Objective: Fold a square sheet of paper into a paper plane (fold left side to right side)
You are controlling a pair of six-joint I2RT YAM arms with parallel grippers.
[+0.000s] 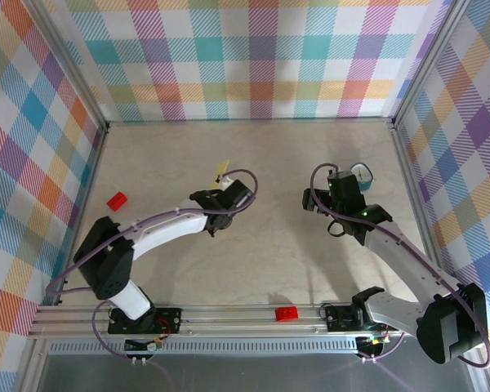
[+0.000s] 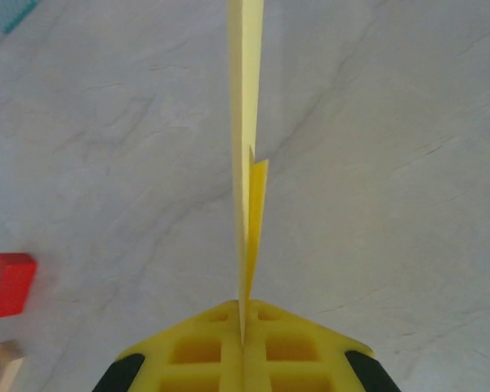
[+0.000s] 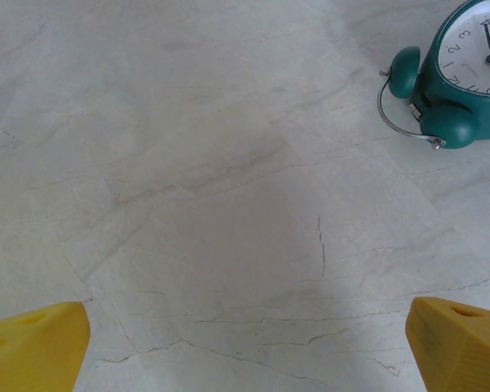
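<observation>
Left of the left gripper (image 2: 243,353), one red brick (image 2: 8,283) and one tan block (image 2: 3,364) lie on the table (image 2: 106,163), clear of the fingers. The left gripper is fully closed on the paper plane (image 2: 247,155), of which there is one. The plane projects straight ahead of the fingertips. Its long axis is in line with the gripper's own axis, and its folded layers stand on edge. Contact with the table cannot be determined. The left arm is the nearer arm.

A second red brick (image 1: 287,313) lies at the base rail (image 1: 229,314), making two in total.

The right gripper (image 3: 247,327), well apart to the plane's right, stands wide open and holds nothing. One teal alarm clock (image 3: 461,73) stands ahead and right of it.
</observation>
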